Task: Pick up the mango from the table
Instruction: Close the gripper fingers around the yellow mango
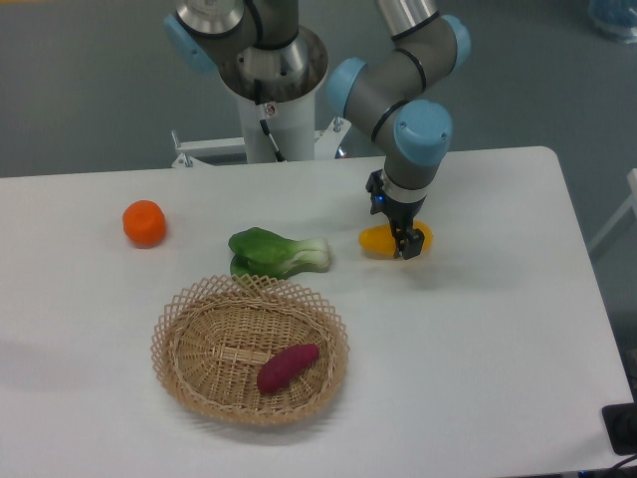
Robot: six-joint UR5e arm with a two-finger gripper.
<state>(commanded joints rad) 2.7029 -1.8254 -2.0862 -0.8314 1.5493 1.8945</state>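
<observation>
- The claw [406, 242] is down at the mango [383, 239], fingers straddling its right half. Honestly I can't tell if it's actually squeezing the fruit yet or just sitting around it.
- Mango is lying on the table [498, 329], right of center, under the arm's wrist. It seems to be resting on the surface, so no lift as far as I can see.
- So progress-wise: the reach and the descent look done, the grip I can't call either way, and the actual pick-up is what's left.
- Just left of the mango there's a bok choy [279, 252], near but not touching.
- Further out: an orange [144, 223] far left, and a basket [249, 349] up front holding a sweet potato [287, 367].
</observation>
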